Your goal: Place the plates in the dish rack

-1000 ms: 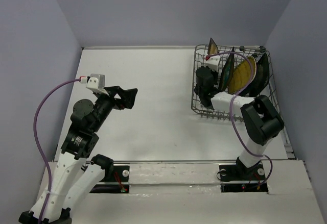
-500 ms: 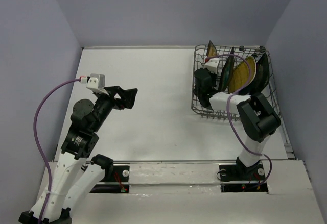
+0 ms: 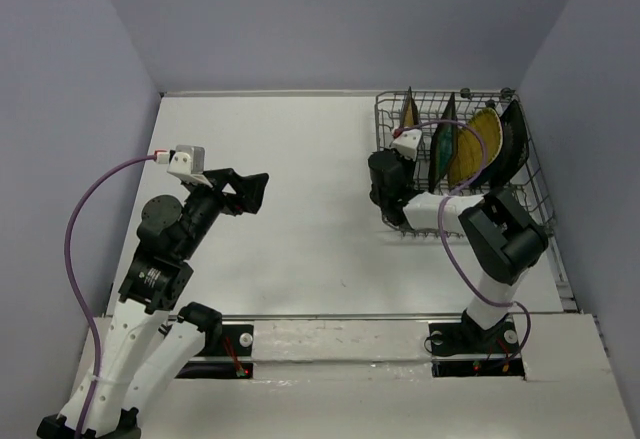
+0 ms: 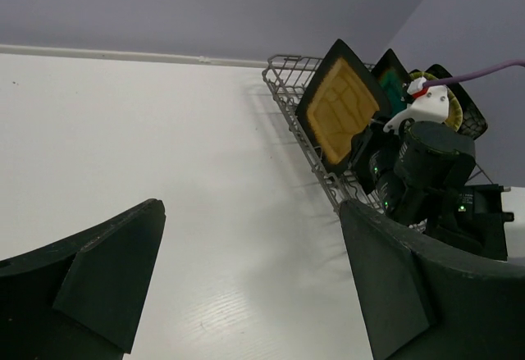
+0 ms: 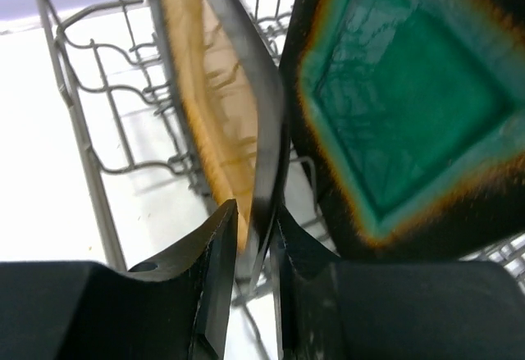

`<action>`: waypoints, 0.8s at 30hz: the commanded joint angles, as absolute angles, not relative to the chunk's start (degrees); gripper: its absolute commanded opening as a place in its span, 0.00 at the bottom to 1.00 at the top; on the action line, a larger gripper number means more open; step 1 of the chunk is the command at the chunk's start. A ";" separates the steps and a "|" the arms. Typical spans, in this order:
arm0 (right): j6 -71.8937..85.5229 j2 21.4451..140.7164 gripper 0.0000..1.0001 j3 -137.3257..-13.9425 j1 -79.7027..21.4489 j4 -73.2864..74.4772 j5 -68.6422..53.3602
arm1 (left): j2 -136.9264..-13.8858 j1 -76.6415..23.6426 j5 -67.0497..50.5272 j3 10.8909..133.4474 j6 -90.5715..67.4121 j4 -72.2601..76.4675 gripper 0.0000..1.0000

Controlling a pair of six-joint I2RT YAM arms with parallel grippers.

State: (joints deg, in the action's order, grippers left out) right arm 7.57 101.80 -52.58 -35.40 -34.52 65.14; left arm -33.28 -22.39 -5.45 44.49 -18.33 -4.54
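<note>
Several squarish plates point(image 3: 478, 146), glossy glaze, grey wire rack point(image 3: 535, 189)

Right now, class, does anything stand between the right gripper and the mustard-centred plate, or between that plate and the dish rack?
Nothing visible does. The fingers of the right gripper flank the rim of the mustard-centred plate, which stands on edge inside the dish rack, beside the teal-centred plate.

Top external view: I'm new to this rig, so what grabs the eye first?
The wire dish rack at the far right of the table, with plates standing upright in it. The right gripper straddles the rim of the mustard-centred plate at the rack's left end, while the left gripper hangs open at left.
</note>
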 commanded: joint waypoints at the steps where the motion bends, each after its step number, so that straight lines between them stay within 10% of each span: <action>1: 17.20 98.00 0.28 -51.68 -36.91 -31.30 66.62 | -32.70 -22.32 -6.15 44.30 -18.02 -1.58 0.99; 11: 25.84 95.01 0.29 -49.75 -37.44 -21.71 65.30 | -32.69 -22.06 -6.33 44.12 -18.11 -1.49 0.99; 24: 26.37 85.27 0.57 -48.95 -37.97 -15.31 60.21 | -33.05 -21.01 -6.68 44.12 -18.19 -1.23 0.99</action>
